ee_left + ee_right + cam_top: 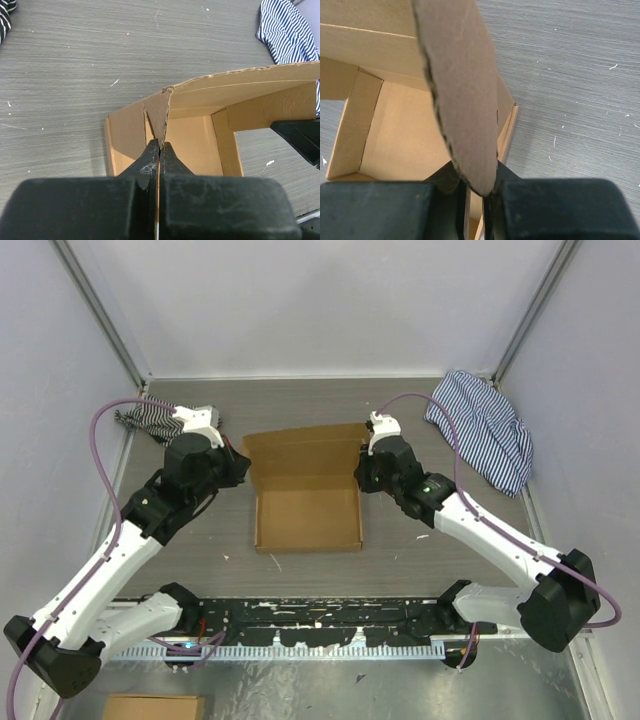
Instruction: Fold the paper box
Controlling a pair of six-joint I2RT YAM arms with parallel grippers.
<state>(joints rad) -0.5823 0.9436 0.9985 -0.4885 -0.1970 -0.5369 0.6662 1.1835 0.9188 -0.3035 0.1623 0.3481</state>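
paper box (pixel 308 505) sits half-formed mid bench (pixel 310 415), left gripper (pixel 159 146) jaws pinched shut on its left side flap, right gripper (pixel 479 187) jaws clamped on the right flap, both flaps upright.

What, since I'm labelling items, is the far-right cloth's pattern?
Cloth: blue and white stripes, best in top view.

the left arm (pixel 100 565) and right arm (pixel 500 540) have white link shells and rounded black joint housings. a purple cable (pixel 100 425) loops from each wrist toward the elbow housing. a green light (pixel 427 481) glows near the right wrist. the left gripper (pixel 159 146) is matte black, its fingers (pixel 145 165) scuffed white.
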